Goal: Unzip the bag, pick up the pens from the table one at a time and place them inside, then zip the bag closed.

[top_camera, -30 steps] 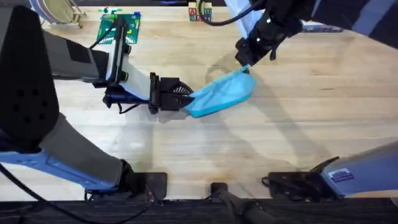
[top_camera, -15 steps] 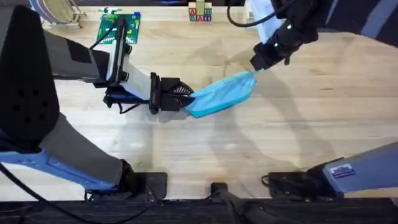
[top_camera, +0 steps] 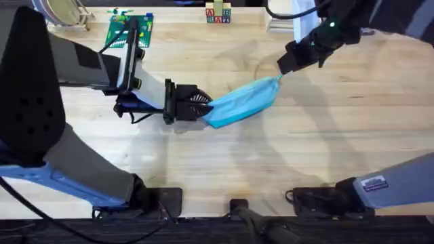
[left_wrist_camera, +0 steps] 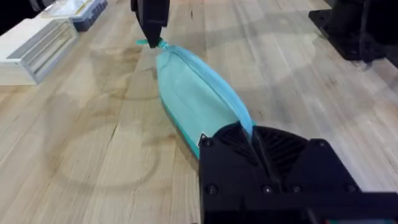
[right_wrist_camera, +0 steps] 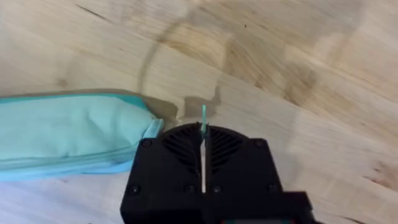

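The light-blue pouch [top_camera: 241,103] lies mid-counter [top_camera: 305,156], zipped. Right gripper [top_camera: 280,70] at its far tip, fingers pinched shut on the teal zipper pull [right_wrist_camera: 203,114]. Left gripper [top_camera: 201,108] clamps the near end.

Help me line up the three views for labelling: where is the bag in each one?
Overhead: the bag lies mid-table, slanting between the left gripper and the right gripper.
Left wrist: it stretches away from the gripper's black fingers toward the right gripper at its far tip.
Right wrist: its end reaches in from the picture's edge to the gripper.
Shared landmark: the teal zipper pull, pinched at the bag's far tip.
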`<act>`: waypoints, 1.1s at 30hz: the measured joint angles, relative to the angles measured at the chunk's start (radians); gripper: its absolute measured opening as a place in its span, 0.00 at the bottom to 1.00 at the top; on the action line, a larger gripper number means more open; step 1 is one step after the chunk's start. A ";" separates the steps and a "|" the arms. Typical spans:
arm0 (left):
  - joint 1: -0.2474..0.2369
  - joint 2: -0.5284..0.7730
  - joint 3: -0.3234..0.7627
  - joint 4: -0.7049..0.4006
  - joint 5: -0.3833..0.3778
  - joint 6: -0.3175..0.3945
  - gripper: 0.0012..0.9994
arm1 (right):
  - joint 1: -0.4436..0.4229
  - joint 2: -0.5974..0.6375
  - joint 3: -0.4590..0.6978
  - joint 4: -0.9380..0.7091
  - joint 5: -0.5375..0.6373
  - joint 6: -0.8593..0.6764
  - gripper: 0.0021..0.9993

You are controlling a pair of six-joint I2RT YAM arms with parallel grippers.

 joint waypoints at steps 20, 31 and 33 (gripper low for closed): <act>0.002 0.000 0.000 -0.019 -0.005 0.000 0.04 | -0.150 0.108 0.000 0.078 0.166 0.003 0.03; 0.002 0.000 0.000 -0.019 -0.005 0.000 0.04 | -0.121 -0.117 -0.001 0.023 0.167 -0.019 0.03; 0.002 0.000 0.000 -0.019 -0.005 0.000 0.04 | -0.107 -0.165 -0.001 0.013 0.167 -0.023 0.03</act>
